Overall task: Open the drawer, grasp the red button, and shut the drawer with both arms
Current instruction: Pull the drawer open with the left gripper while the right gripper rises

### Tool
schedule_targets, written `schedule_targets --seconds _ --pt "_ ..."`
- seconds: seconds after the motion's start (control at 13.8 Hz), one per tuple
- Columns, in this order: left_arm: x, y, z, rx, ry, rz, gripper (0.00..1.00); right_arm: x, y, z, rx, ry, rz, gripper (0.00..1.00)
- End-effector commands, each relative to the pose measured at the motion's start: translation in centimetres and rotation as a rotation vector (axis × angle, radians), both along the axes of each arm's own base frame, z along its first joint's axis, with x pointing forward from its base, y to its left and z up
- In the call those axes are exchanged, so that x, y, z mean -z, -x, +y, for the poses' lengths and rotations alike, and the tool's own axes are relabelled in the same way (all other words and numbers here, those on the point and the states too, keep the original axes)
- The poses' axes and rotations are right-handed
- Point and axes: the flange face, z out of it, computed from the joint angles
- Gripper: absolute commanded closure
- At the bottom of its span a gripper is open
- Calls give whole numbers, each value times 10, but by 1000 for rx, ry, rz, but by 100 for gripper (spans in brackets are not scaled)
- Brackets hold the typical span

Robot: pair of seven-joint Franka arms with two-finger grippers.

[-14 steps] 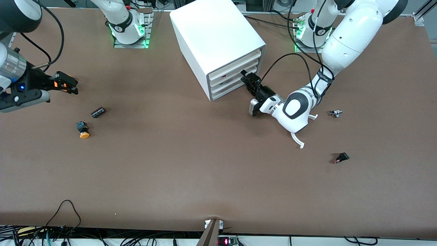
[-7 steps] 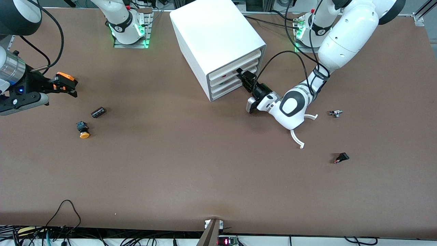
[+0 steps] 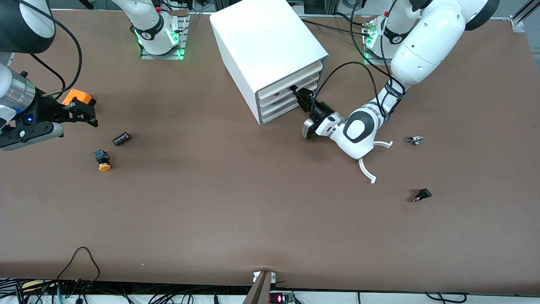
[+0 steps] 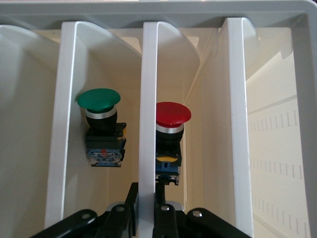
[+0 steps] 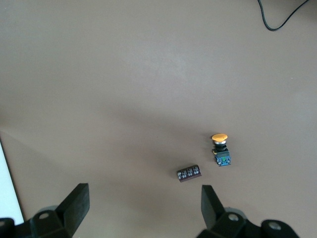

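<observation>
Gripping: my left gripper [image 3: 300,96] pinches the drawer [image 4: 148,99] front.
Left wrist view: the button [image 4: 171,130] inside that drawer, beside a green button [image 4: 100,124].
Right gripper [image 5: 143,201]: fingers spread, over bare worktop [image 3: 236,202].

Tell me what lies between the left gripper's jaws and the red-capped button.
In the left wrist view the left gripper, jaws shut on the drawer front's edge, has only that white edge before the button.

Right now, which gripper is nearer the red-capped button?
Left. The left gripper is shut on the drawer front beside the red-capped button; the right gripper hovers open at the right arm's table end.
</observation>
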Motion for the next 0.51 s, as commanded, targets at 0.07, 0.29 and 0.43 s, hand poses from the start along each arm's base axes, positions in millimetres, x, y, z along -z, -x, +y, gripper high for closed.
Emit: schedule_targets --seconds 0.07,0.29,0.43 --pt "-2 0 1 -32 11 -7 91 10 -7 14 -27 -8 24 0" --pt "-3 -7 8 -50 2 -4 91 14 -8 20 -41 -8 33 0" --pt "-2 -10 12 -66 1 1 92 14 -8 22 -42 -12 36 1"
